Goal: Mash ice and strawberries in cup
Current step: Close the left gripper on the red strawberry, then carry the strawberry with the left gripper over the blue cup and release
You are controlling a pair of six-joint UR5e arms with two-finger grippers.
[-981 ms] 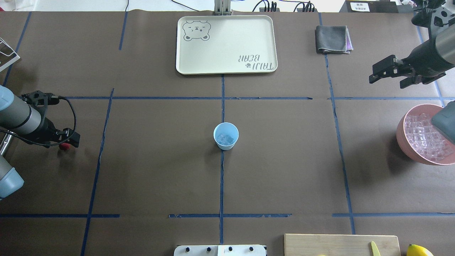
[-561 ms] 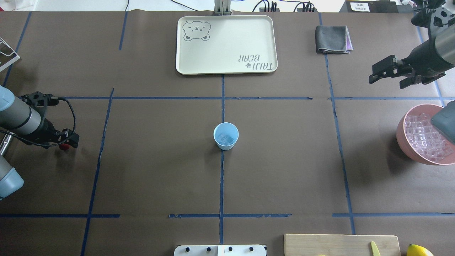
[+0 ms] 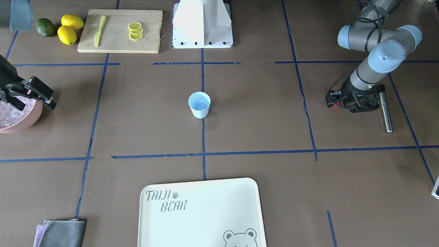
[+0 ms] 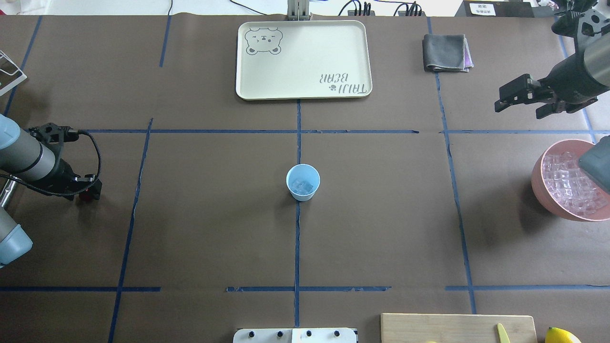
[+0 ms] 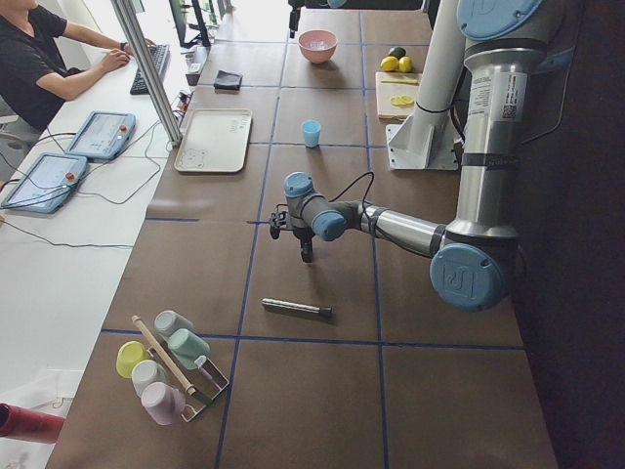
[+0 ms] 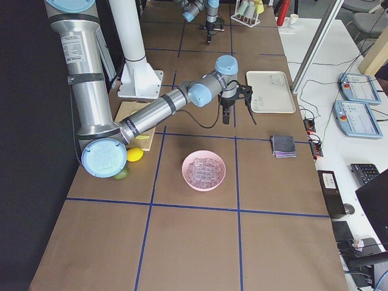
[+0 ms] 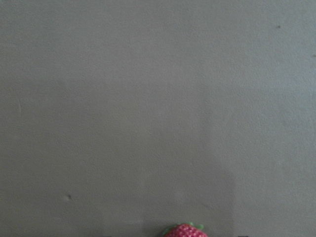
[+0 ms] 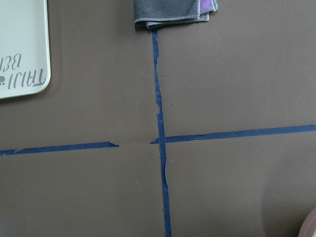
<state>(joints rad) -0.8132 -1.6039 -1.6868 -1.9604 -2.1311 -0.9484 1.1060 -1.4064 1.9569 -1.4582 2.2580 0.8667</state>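
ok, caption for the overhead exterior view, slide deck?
Overhead: ice in the central cup; left gripper low over the strawberry, right gripper open near the pink bowl.

Bright, even light falls from above on your table (image 4: 214,228), so only soft shadows lie beside the cup (image 4: 302,182) and pink bowl (image 4: 537,188). Your left wrist view is grey, grainy and soft, and it crops the strawberry (image 7: 185,231) at the bottom edge.
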